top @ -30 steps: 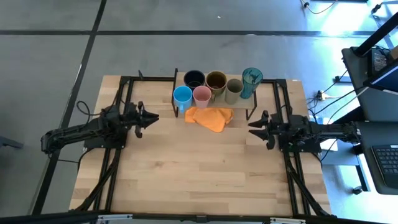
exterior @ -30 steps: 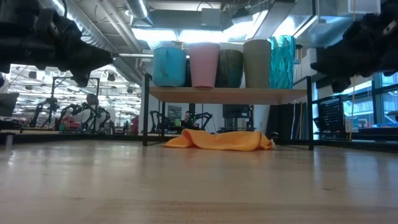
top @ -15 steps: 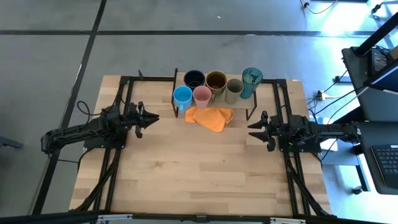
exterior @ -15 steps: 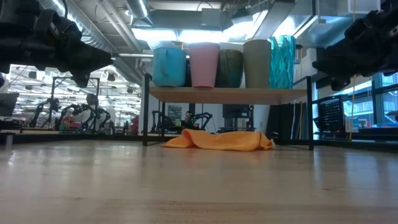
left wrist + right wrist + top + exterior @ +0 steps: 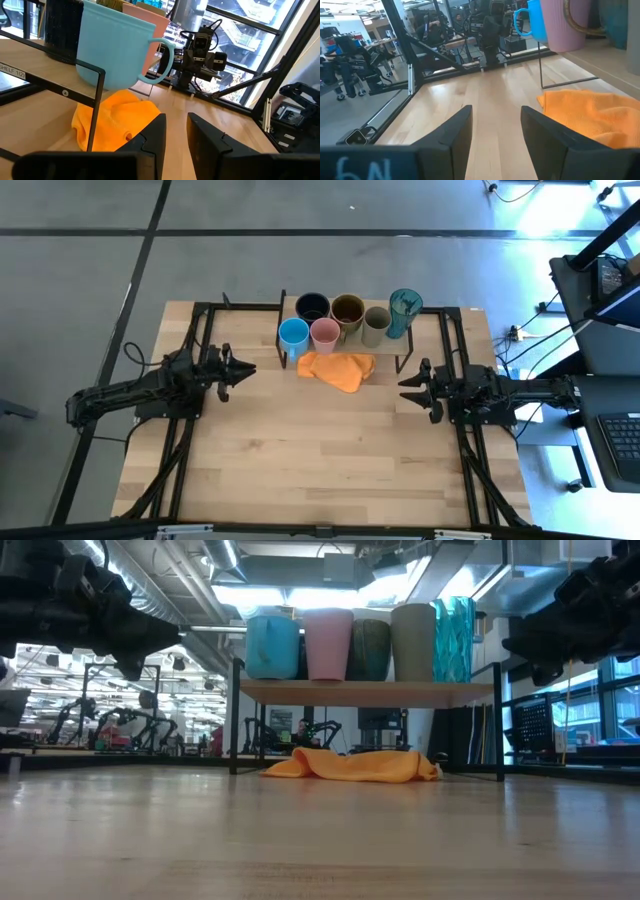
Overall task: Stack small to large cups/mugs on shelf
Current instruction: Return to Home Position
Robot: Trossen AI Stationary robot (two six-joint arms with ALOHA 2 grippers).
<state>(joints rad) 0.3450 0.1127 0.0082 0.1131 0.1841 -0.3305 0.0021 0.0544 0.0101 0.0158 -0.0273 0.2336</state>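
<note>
Right arm: sits a touch lower in the low view vs 1 s ago; cups, cloth, left arm unchanged.

1. Surface [image 5: 300,470]: light wood, both arms over it.
2. Shelf [image 5: 365,693]: far centre, light board on black legs; carries all six cups.
3. Left arm: left side; left gripper [image 5: 248,368] points toward the shelf, well apart from it. Released, fingers slightly parted, nothing held.
4. Right arm: right side; right gripper [image 5: 406,388] near the shelf's right leg, not touching. Released, fingers apart, nothing held.
5. Orange cloth [image 5: 338,369]: on the surface, mostly below the shelf's near edge. Not a task item.
6. Teal tumbler [image 5: 405,308]: far right end, tallest.
7. Olive-grey cup [image 5: 377,323]: just left of the tumbler.
8. Mustard-brown mug [image 5: 348,308]: back row.
9. Black mug [image 5: 312,306]: back row, left of the mustard one.
10. Pink cup [image 5: 325,333]: front row.
11. Light blue mug [image 5: 293,334]: front row, left end.

Status: placing looks done; heights rise left to right. Left, by my reading: only arms' retreat to rest.
</note>
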